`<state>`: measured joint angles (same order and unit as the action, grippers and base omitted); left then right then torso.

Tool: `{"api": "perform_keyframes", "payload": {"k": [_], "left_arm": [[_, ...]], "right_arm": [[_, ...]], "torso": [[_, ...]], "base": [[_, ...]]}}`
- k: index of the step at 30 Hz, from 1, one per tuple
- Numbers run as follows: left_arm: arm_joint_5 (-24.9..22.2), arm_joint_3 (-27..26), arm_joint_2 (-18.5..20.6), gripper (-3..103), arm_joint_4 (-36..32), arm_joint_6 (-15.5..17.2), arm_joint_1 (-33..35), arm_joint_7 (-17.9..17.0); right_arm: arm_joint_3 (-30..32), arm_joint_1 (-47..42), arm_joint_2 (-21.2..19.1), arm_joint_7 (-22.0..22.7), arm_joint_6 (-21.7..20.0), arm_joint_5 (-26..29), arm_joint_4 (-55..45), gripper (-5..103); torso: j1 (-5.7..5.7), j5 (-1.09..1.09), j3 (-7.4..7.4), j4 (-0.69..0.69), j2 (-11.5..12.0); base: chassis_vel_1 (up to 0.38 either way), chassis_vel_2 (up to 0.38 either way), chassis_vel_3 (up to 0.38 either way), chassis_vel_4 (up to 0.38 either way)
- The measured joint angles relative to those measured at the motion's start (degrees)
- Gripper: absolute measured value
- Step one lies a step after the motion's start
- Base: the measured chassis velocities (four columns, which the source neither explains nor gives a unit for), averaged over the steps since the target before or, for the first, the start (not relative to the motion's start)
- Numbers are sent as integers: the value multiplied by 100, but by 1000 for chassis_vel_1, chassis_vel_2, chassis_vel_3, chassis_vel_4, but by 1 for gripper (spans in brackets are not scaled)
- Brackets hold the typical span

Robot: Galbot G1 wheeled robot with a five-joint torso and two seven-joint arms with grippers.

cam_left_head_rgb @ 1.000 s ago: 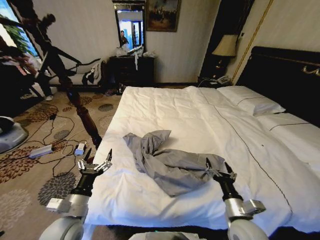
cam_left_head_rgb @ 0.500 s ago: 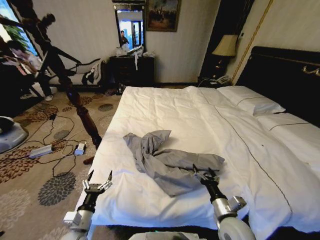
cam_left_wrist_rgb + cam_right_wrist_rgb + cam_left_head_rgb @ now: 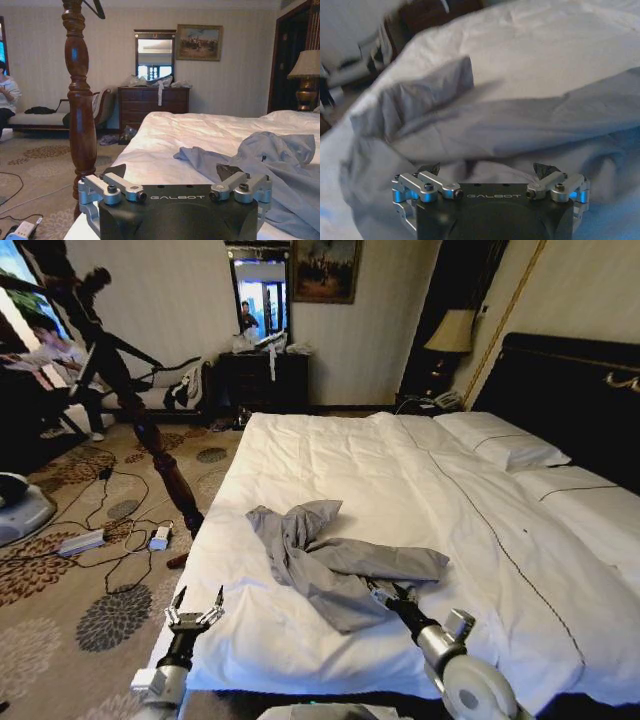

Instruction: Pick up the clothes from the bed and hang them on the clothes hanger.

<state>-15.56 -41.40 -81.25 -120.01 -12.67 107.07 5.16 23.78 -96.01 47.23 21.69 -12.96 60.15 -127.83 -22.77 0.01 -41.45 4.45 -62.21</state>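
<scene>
Right end effector, fingers spread, has advanced onto my target shirt; grasp imminent; left end effector open, retracted.

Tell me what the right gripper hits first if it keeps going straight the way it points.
Most likely the grey-blue shirt: the open right gripper sits at its near edge on the bed, pointing into the crumpled fabric. Depth is unclear, so contact may already be close.

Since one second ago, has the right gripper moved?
Yes. In the head view the right gripper has shifted toward the robot's left and lower against the unmoved bed, now at the near edge of the grey-blue shirt, fingers open.
</scene>
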Motion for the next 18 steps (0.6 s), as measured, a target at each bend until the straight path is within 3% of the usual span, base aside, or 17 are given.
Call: {"api": "perform_keyframes", "payload": {"k": [9, 13, 14, 16, 18], "left_arm": [[65, 44, -68, 100, 3, 10, -21, -47], [62, 26, -71, 100, 4, 10, -17, -78], [59, 10, -70, 100, 3, 5, -9, -93], [58, 0, -70, 100, 1, 0, 0, -103], [55, -13, -80, 100, -1, -13, 25, -128]], "right_arm": [[170, -32, -154, -162, -785, 249, -18, 100], [226, -160, -159, -263, -886, 295, -123, 90], [248, -242, -172, -338, -913, 302, -173, 79], [263, -287, -177, -391, -928, 301, -194, 79], [275, -350, -178, -488, -949, 274, -226, 68]], "torso": [[0, 0, 0, 1, 0], [0, -1, 0, 1, 0], [0, 0, 0, 1, 0], [1, -1, 0, 1, 0], [0, -1, 0, 1, 0]], "base": [[0, 0, 0, 0], [0, 0, 0, 0], [0, 0, 0, 0], [0, 0, 0, 0], [0, 0, 0, 0]]}}
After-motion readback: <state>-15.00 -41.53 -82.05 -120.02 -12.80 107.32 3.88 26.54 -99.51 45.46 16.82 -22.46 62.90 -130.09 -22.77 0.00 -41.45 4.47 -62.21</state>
